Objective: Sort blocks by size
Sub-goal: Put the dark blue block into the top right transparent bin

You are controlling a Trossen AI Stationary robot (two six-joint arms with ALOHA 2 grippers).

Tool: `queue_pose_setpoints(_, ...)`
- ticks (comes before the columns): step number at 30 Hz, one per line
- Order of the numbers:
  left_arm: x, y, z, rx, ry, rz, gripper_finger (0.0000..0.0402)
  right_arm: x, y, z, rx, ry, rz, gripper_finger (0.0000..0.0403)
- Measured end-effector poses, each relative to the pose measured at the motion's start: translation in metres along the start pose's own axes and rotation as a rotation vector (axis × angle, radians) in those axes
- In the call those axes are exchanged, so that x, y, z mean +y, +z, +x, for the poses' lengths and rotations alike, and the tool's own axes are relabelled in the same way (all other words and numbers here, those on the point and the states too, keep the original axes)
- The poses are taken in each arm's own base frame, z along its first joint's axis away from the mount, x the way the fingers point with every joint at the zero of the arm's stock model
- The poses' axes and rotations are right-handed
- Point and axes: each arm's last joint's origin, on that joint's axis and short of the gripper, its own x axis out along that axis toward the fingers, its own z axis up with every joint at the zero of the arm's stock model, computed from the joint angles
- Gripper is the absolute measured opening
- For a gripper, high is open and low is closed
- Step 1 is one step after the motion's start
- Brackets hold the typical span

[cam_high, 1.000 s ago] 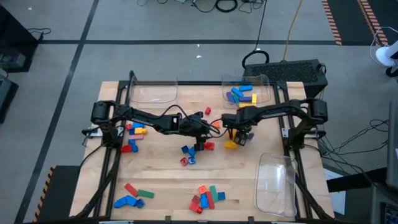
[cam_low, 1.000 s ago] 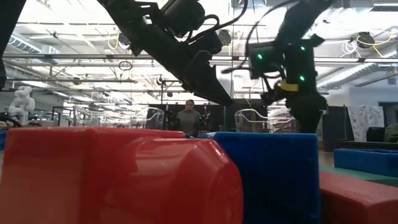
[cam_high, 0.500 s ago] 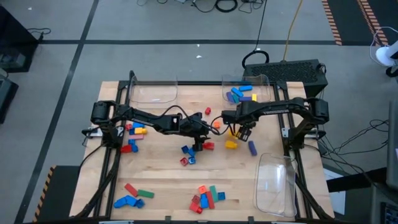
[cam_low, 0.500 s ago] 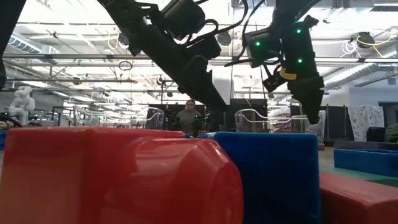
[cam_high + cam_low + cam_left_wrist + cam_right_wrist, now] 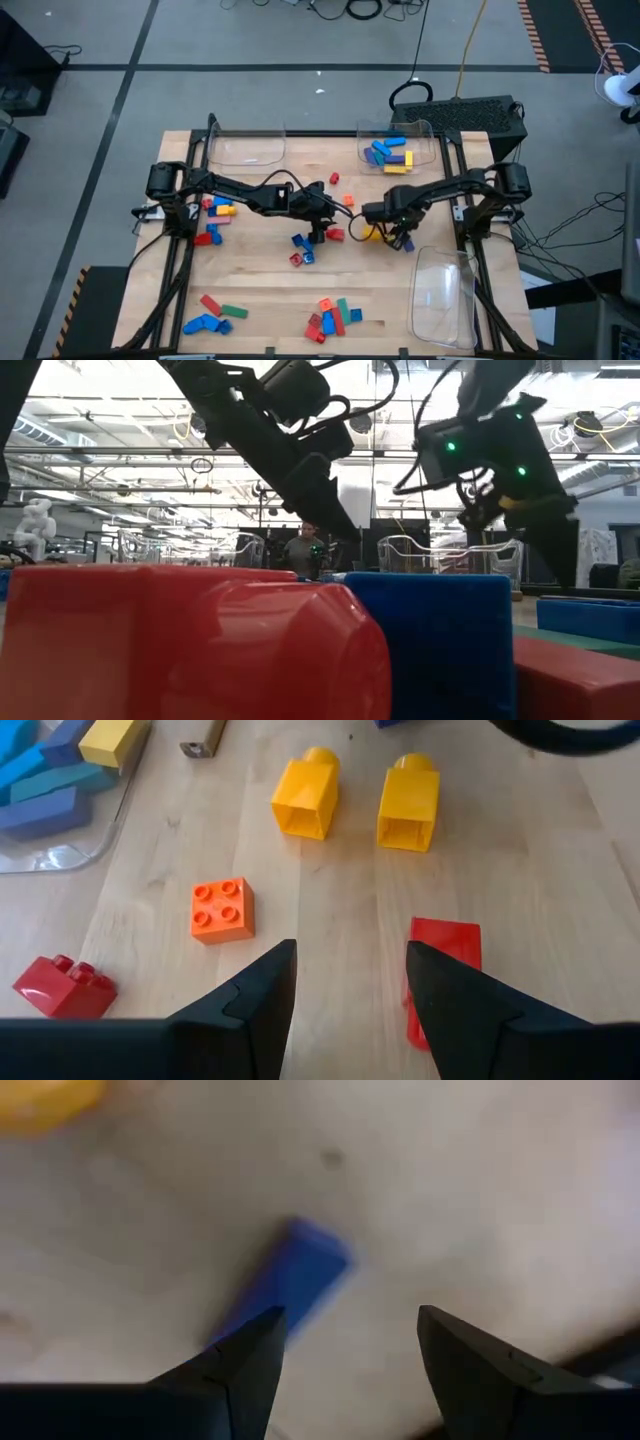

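Jaws of the right gripper (image 5: 345, 1345) stand released over a blue block (image 5: 285, 1280) on the tabletop (image 5: 260, 290). Left gripper (image 5: 350, 975) jaws, also spread, hover beside a red block (image 5: 440, 975), near an orange block (image 5: 223, 910) and two yellow blocks (image 5: 305, 795).

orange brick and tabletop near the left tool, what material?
Orange brick: looks like moulded plastic, smooth with a slight sheen, four round studs on top. Tabletop: looks like light wood, matte, with visible grain and plank seams; could be laminate. The left tool is open above it.
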Motion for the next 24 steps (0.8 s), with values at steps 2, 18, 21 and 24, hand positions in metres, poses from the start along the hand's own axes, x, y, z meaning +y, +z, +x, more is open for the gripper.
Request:
queue_pose_setpoints(2, 0.000, 0.000, 0.000, 0.001, 0.000, 0.000, 0.0192, 0.004, -0.001, 0.007, -0.001, 0.052, -0.002, 0.0217)
queue_pose_setpoints(18, 0.000, 0.001, 0.000, -0.008, 0.000, -0.003, 0.0192, 0.000, -0.013, -0.005, -0.100, 0.152, 0.020, 0.0217)
queue_pose_setpoints(21, 0.000, 0.001, 0.000, -0.007, 0.001, -0.003, 0.0192, -0.004, -0.018, -0.013, -0.130, 0.181, 0.039, 0.0217)
queue_pose_setpoints(24, 0.000, 0.001, 0.000, -0.008, 0.001, -0.003, 0.0192, -0.006, -0.020, -0.017, -0.144, 0.198, 0.056, 0.0217)
